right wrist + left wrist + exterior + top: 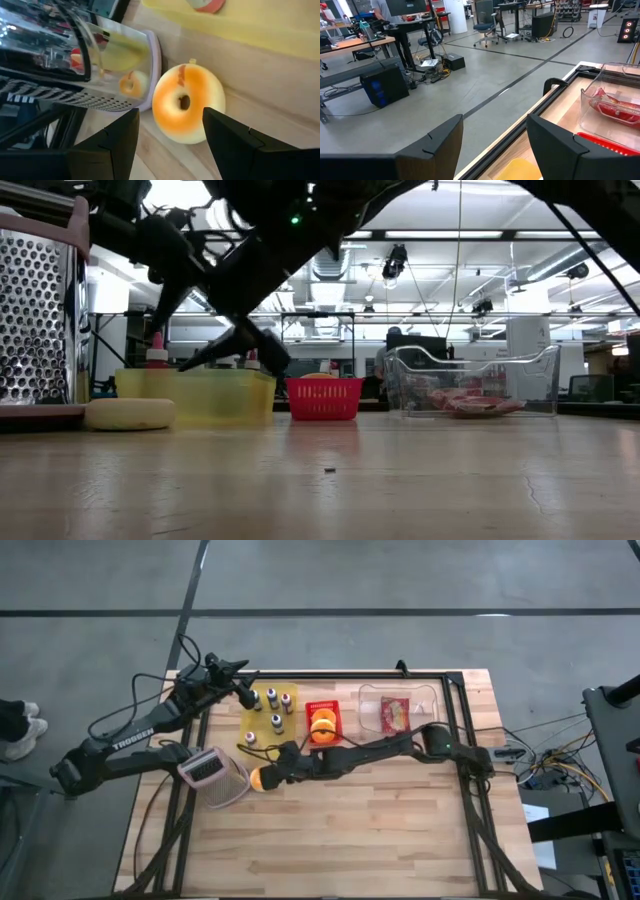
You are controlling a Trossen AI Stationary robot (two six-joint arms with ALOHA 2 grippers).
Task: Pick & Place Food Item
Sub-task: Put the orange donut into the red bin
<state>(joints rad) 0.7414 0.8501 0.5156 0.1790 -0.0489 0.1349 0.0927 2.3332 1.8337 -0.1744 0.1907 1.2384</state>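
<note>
The donut [187, 102] lies flat on the worktop [380, 830], touching the grater [215, 776] and near the yellow tray [262, 715]. The right gripper [281, 765] hovers just beside it, jaws open and empty. The left gripper [240, 690] waits beyond the tray's far edge, jaws open.

On my left arm [130, 743], at the left of the high view, I read "TROSSEN" in white letters running along the dark link. Nothing else on the table or in the room behind it is legible to me.
</note>
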